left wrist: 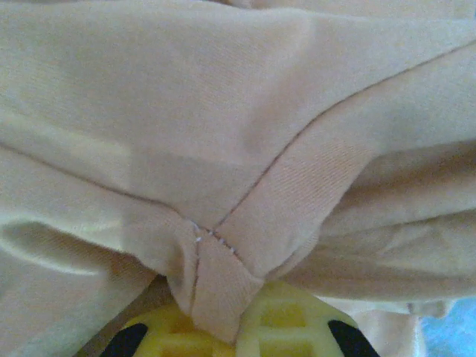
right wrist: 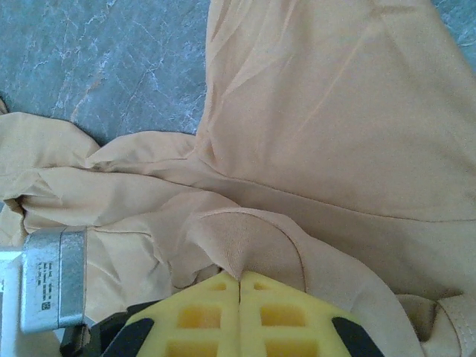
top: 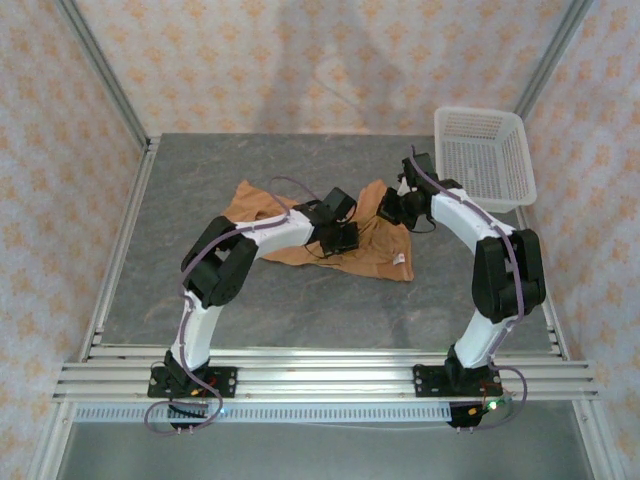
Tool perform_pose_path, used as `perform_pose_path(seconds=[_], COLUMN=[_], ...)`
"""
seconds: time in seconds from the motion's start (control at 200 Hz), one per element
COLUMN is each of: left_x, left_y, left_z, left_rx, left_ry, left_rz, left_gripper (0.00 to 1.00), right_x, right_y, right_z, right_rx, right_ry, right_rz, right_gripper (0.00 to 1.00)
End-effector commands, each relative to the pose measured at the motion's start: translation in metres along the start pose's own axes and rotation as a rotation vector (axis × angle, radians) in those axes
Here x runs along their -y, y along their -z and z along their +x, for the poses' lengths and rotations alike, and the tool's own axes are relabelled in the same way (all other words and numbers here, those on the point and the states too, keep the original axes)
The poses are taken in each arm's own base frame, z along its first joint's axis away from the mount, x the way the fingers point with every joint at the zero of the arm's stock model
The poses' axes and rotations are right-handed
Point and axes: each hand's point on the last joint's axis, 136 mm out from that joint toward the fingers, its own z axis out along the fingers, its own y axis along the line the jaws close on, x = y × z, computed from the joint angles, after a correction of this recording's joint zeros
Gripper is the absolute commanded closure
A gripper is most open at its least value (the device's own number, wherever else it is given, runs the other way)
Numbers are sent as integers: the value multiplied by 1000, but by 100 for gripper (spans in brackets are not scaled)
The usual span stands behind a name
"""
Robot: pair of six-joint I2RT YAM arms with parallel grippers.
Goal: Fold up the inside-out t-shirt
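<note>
Cloth is pinched in both claws: left gripper (left wrist: 227, 327) clamps a seam fold, right gripper (right wrist: 239, 294) another fold of the inside-out t-shirt (top: 375, 252), bunched mid-table, long axis left-right, bulk leftward

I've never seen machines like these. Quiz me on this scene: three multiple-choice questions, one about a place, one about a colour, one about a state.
1. Where on the table is the white basket?
A. near left corner
B. far right corner
C. centre

2. What colour is the t-shirt?
A. orange-tan
B. blue
C. green

3. What is the right claw doing?
A. gaping open over bare table
B. gripping the basket
C. shut on a fold of the t-shirt

Answers:
1 B: the top view shows the basket at the table's far right edge.
2 A: the cloth looks orange-tan in the top view.
3 C: the right wrist view shows its yellow fingers pressed together with cloth pinched between them.
</note>
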Motion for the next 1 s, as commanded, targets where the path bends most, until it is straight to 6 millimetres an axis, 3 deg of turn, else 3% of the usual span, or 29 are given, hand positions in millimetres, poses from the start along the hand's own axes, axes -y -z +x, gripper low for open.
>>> perform_pose_path(seconds=[0.0,0.17,0.245,0.335,0.405,0.515,0.661,0.716,0.746,0.801,0.891,0.991], left_x=[8,32,33,29,20,10,1,4,-2,-1,3,7], left_y=[43,111,125,131,124,96,56,54,42,39,39,40], left_z=[-15,-21,-19,-17,-14,-5,5,5,8,7,7,7], left_rx=[77,113,101,106,103,61,16,19,5,7,7,9], left_ry=[-24,-122,-149,-138,-116,-71,-45,-47,-41,-38,-45,-50], left_rz=[-31,31,45,62,66,87,90,96,80,80,84,87], left_gripper=[100,100,100,100,100,100,100,100,100,100,100,100], right_x=[10,63,79,84,82,78,50,37,30,21,8,-9], right_y=[14,16,14,11,9,6,4,8,10,14,13,7], right_z=[-13,-36,-41,-44,-44,-40,-23,-14,-9,0,18,37], right_rx=[58,119,108,99,92,73,0,-8,-5,-2,-9,-19], right_ry=[-5,-27,-29,-28,-28,-26,-21,-13,-3,12,38,58], right_rz=[32,251,333,364,357,331,195,149,133,119,96,64], right_gripper=[100,100,100,100,100,100,100,90,85,82,85,98])
